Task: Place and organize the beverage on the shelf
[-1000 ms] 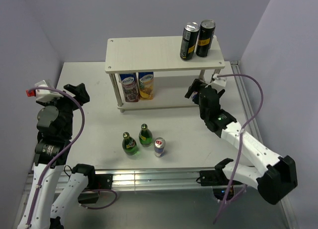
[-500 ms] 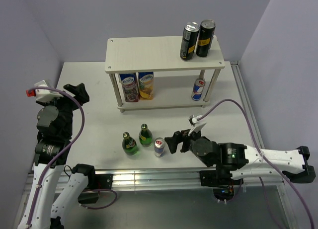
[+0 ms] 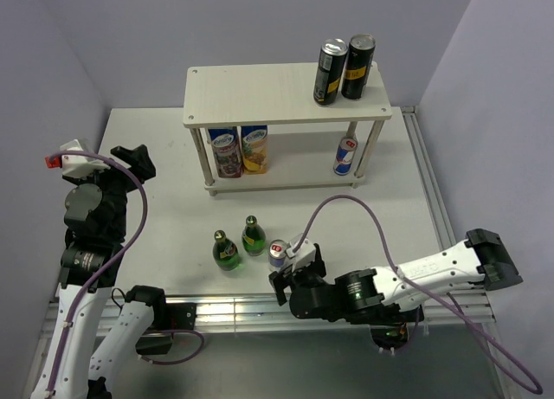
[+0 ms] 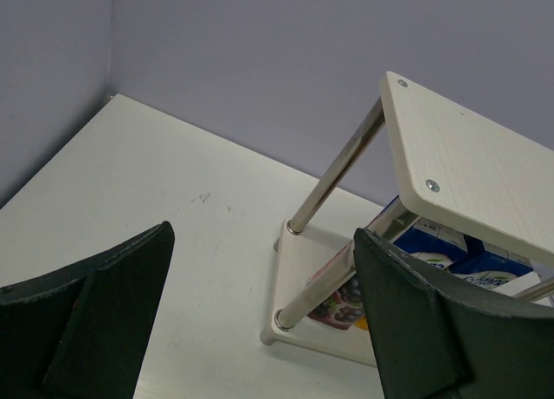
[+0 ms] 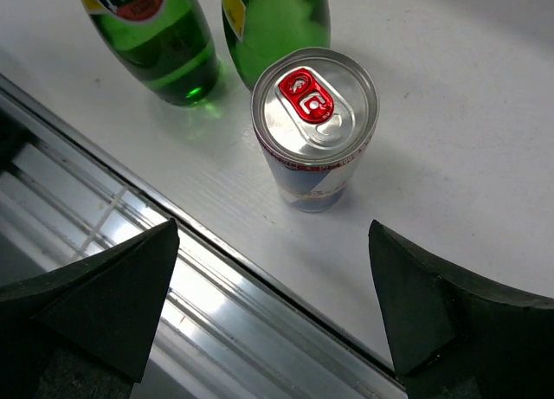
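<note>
The cream two-tier shelf (image 3: 260,94) stands at the back. Two tall black cans (image 3: 344,68) stand on its top right. One slim blue-and-silver can (image 3: 345,155) stands on the lower board at the right. Two green bottles (image 3: 226,251) (image 3: 253,236) and the other blue-and-silver can (image 3: 277,256) stand near the table's front edge. My right gripper (image 3: 290,278) is open and empty, just in front of that can (image 5: 315,126), above the table's edge. My left gripper (image 3: 130,159) is open and empty at the far left, facing the shelf's left end (image 4: 472,165).
Two juice cartons (image 3: 225,151) (image 3: 254,147) stand on the shelf's lower board at the left, also seen past the shelf legs in the left wrist view (image 4: 433,260). A metal rail (image 5: 199,278) runs along the table's front edge. Walls close off the back and sides.
My right arm left a blue-and-silver can on the lower board at the right, pulled back and swung down to the front, ending by the can at the table's edge. The left arm stayed still.
</note>
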